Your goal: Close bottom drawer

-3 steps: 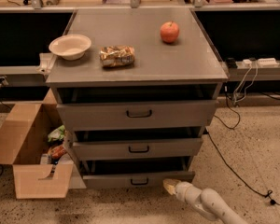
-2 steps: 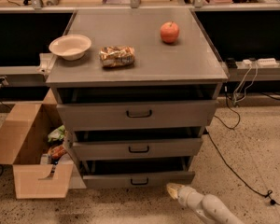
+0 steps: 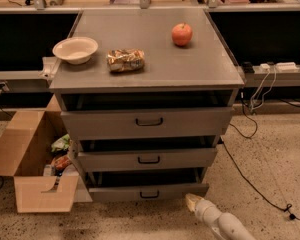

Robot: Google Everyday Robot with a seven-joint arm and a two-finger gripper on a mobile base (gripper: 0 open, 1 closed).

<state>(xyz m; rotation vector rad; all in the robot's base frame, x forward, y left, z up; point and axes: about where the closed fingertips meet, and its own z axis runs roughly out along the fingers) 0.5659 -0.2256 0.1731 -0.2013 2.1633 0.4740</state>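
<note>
Bottom drawer (image 3: 115, 192) sits in the lower centre of the frame, lowest of the three grey fronts. It is open and sticks out past the middle drawer (image 3: 190, 157), with a dark gap showing above its tray.

Gripper (image 3: 192, 201) is at bottom centre-right, with the arm coming in from the lower right corner. Its tip is just at the lower right end of the drawer's front panel. Can't tell if it's touching or just short. Released or clenched: clenched.

Key relation: the panel's long axis runs left-right across the frame, and the drawer travels up-frame, into the cabinet. The gripper is on the outer side of the panel, so a push is possible. It is well right of the loop handle (image 3: 149, 194).

My read: an off-centre push could rack the drawer on its slides. Better to move left toward the handle before pushing in.
</note>
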